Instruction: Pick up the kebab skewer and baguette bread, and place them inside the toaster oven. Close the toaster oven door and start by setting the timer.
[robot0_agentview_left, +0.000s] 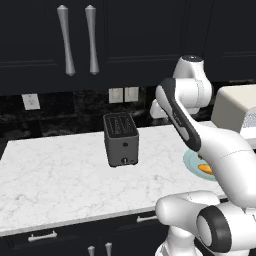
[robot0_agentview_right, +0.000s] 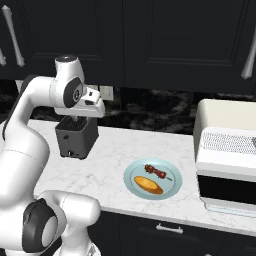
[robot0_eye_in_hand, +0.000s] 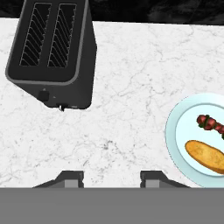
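Black toaster (robot0_eye_in_hand: 52, 52): stands on the desk (robot0_eye_in_hand: 127, 78) at far left, close under the arm; a low sideways sweep could clip it.
Pincer (robot0_eye_in_hand: 111, 178): spread and empty, hovering over bare marble between toaster and plate (robot0_agentview_right: 131, 175).
Kebab skewer (robot0_agentview_right: 156, 172): lies on the plate, thin and small; a coarse grip may slip or roll it.
Baguette bread (robot0_agentview_right: 148, 184): just beside the skewer; one may get nudged while gripping the other.
Toaster oven (robot0_agentview_right: 227, 122): far right on the desk; whether its door (robot0_agentview_right: 227, 187) is open cannot be told.
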